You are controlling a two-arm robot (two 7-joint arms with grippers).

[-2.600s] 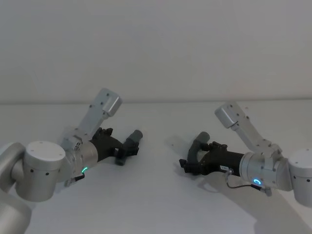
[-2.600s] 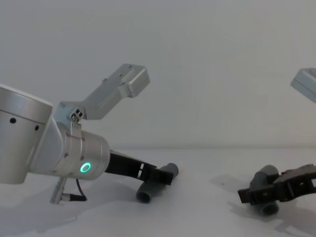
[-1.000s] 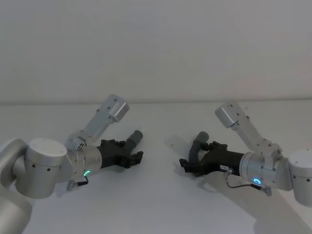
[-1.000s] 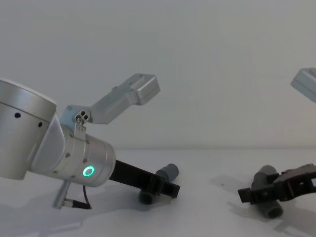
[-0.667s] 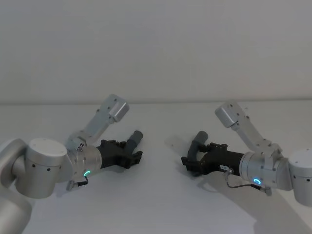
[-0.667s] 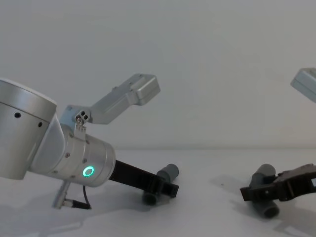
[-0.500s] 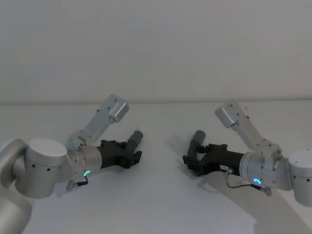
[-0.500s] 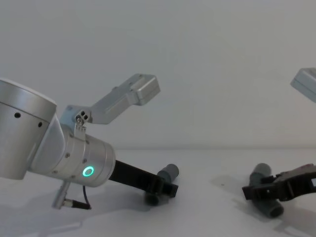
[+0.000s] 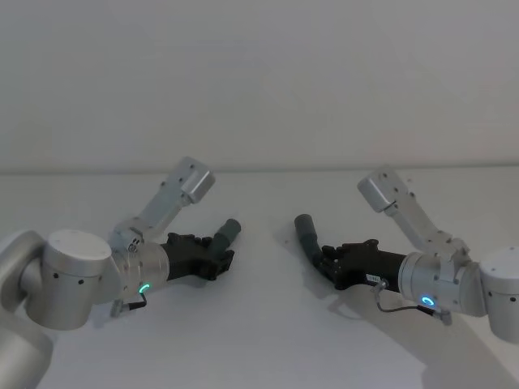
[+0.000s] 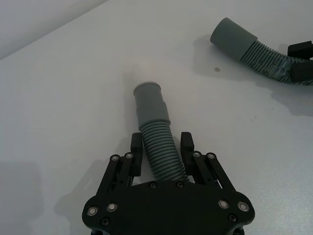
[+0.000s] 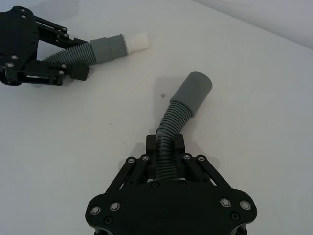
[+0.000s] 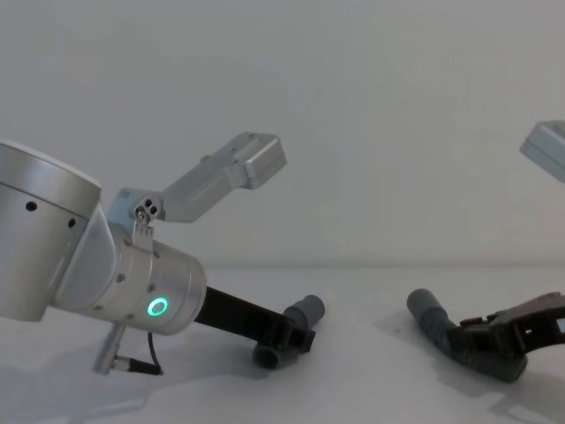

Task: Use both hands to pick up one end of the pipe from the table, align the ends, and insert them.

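Close above the counter [image 9: 259,340], fingers of the left gripper [image 10: 161,144] stand open around the white-tipped hose [image 11: 98,50] and fingers of the right gripper [image 11: 165,144] clamp the bent hose [image 11: 193,90], free cuffs angled inward, apart, likely for aligning.

Short hose piece [image 10: 155,132] at table [image 9: 259,324] left, between left gripper [image 9: 217,258] fingers. Bent hose piece [image 11: 178,115] at right, between right gripper [image 11: 165,144] fingers. Cuffs [image 11: 193,88] face inward, well apart.

Short white-tipped ribbed hose [image 11: 93,50] left, longer bent grey hose [image 11: 173,120] right, well apart.
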